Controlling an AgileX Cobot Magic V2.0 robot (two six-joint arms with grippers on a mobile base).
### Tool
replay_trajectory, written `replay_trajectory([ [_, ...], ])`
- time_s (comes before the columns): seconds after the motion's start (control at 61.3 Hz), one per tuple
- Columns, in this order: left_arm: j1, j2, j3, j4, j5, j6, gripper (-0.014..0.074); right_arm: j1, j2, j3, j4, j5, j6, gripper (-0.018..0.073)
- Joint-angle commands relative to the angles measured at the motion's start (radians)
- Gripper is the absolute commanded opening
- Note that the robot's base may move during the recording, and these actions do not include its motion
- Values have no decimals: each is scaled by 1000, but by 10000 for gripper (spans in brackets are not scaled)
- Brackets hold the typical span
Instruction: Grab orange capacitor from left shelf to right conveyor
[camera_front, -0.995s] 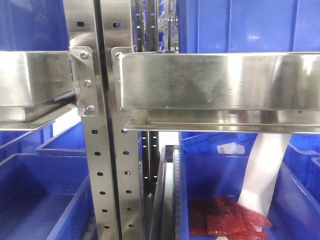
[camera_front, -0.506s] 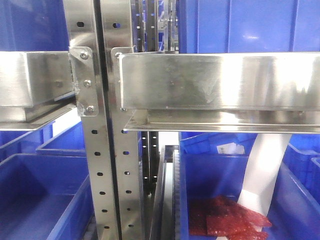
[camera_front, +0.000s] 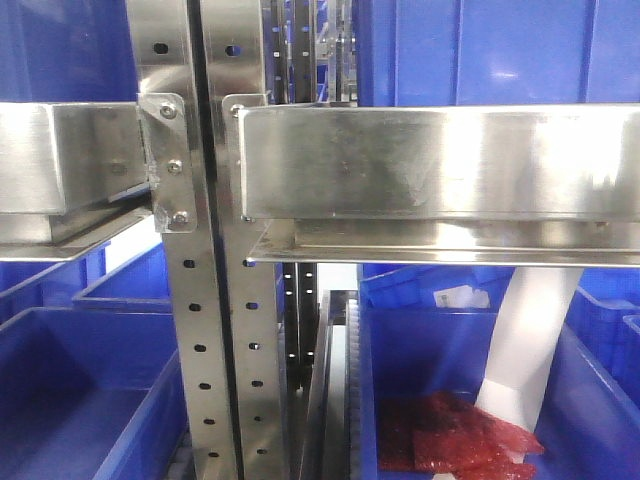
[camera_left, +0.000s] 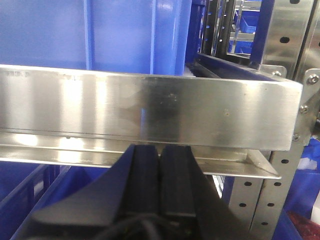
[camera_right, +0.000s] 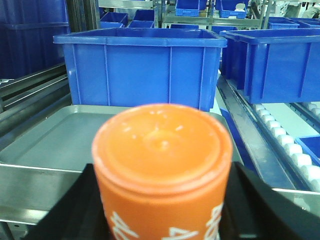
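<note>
Right fingers (camera_right: 260, 205) pinch the orange capacitor (camera_right: 162, 150), upright, with a grey tray (camera_right: 50, 135) and blue bins (camera_right: 140, 65) behind. Left fingers (camera_left: 177, 170) are pressed together, empty, just under a left shelf (camera_left: 150, 110) rail.

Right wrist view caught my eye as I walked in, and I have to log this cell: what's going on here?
The right gripper is clamped on the orange capacitor, which sits close to its camera with a silver tray and a blue bin beyond. The left gripper is shut and empty, facing a steel rail of the left shelf. The front camera shows the shelf and some red packets. A conveyor is in view, but delivery is not yet done.
</note>
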Motion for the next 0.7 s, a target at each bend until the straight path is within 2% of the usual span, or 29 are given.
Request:
replay_trajectory([
  [0.0,1,-13,-4,-2,-85,0,-127,2,13,-28,-16,-85,-1,37],
  [0.685,1,-13,-4,-2,-85,0,-127,2,13,-28,-16,-85,-1,37],
])
